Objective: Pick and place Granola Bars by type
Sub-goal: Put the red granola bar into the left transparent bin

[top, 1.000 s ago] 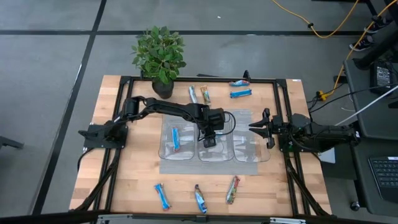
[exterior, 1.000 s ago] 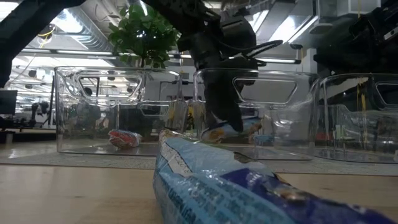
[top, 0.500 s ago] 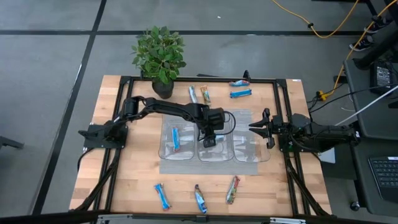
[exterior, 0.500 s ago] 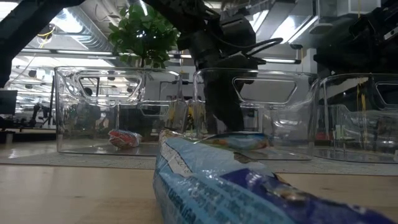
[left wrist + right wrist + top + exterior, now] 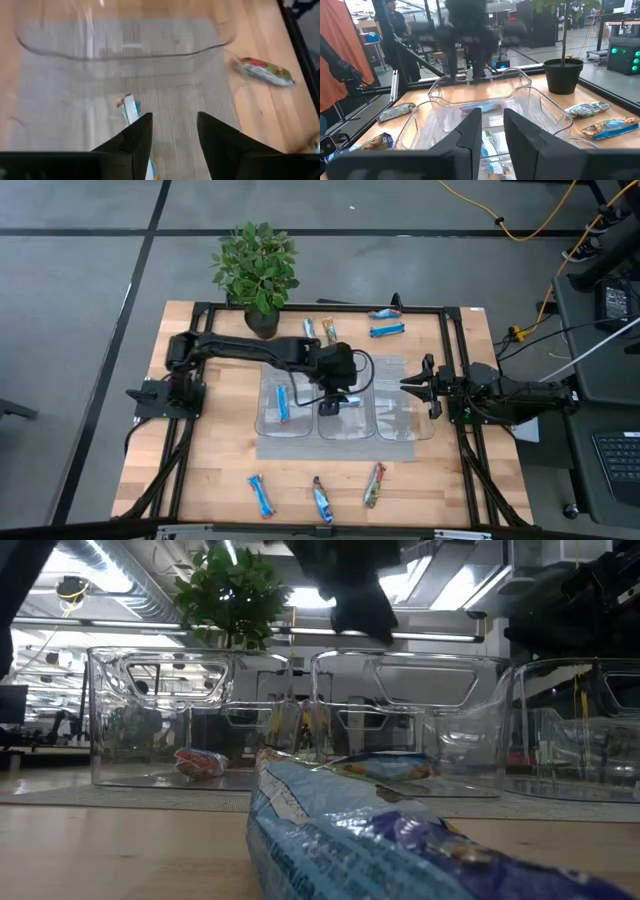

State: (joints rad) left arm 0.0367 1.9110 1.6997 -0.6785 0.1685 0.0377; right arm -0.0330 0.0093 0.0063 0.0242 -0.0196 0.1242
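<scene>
Nine Granola Bars (image 5: 387, 330); three bins (image 5: 398, 416)

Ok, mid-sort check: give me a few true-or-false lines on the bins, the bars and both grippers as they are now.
1. The left gripper is open above the middle bin. True.
2. A bar lies in the middle bin. True.
3. The left bin holds no bar. False: a blue bar lies in it.
4. The right gripper holds a bar. False: it is empty, waiting beside the right bin.
5. Three bars lie on the table's front edge. True.
</scene>
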